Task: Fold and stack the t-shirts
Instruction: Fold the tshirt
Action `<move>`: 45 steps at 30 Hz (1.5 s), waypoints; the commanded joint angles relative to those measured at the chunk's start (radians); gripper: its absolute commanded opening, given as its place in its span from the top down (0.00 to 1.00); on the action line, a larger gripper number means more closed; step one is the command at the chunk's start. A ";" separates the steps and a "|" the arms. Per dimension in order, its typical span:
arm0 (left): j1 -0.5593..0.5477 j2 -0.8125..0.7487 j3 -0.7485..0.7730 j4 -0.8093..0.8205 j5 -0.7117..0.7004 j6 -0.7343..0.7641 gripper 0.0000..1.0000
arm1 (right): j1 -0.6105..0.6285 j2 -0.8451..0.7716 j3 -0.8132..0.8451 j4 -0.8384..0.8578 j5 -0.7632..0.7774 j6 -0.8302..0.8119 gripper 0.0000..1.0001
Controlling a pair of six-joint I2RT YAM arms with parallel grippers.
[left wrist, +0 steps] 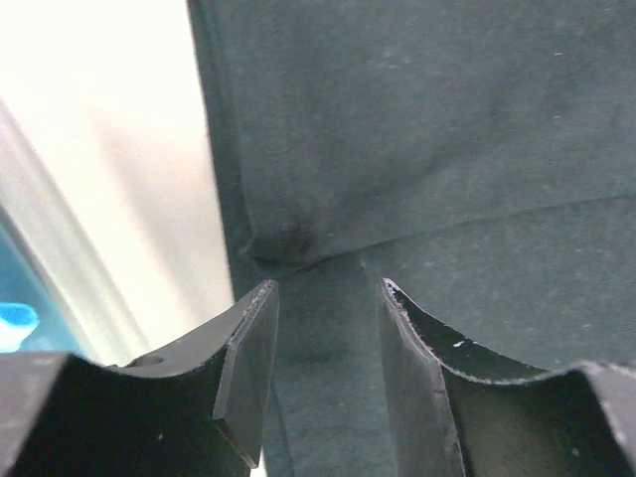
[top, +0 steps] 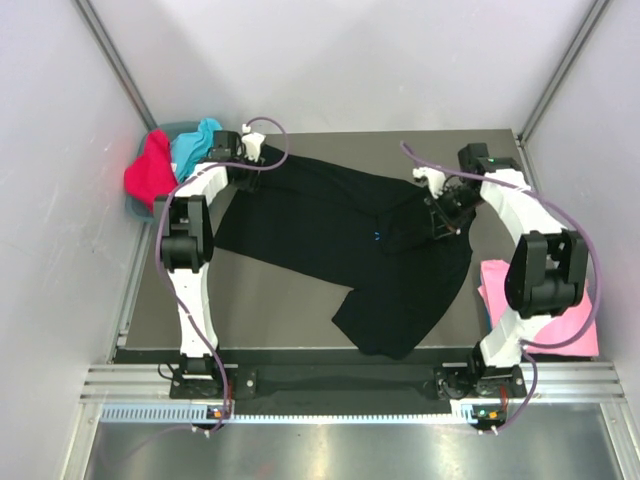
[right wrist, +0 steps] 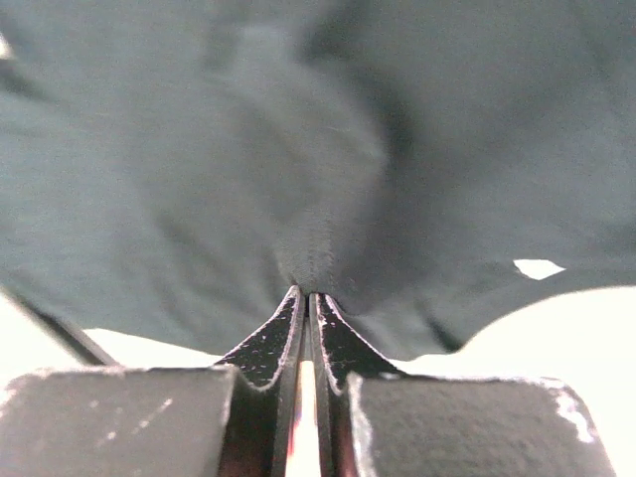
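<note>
At table (top: 280, 310), four tees: black (top: 320, 210) in clenched right gripper (right wrist: 306, 294), left gripper (left wrist: 328, 288) released; pink (top: 578, 335), red (top: 150, 172), turquoise (top: 195, 143).

In the top view the right arm (top: 545, 270) covers part of the pink tee (top: 565, 320) at four o'clock. The red tee (top: 150, 170) and turquoise tee (top: 195, 140) at ten o'clock are too bunched to tell their shape, and the light-blue mark (top: 375, 236) on the black tee (top: 320, 210) is too small to read. The right wrist view shows that cloth blurred and running off at nine, twelve and three o'clock, while in the left wrist view a blue patch (left wrist: 15, 323) at nine o'clock is blurred and cut by the edge.
</note>
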 commanded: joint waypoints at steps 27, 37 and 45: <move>0.020 -0.052 -0.011 0.033 -0.016 0.013 0.51 | 0.219 0.187 0.139 -0.045 -0.075 -0.161 0.81; 0.020 -0.055 -0.024 0.027 -0.031 0.027 0.51 | 0.308 0.248 0.113 0.041 -0.101 -0.122 0.81; 0.023 -0.052 -0.028 0.030 -0.031 0.031 0.51 | 0.339 0.299 0.120 0.089 -0.070 -0.087 0.80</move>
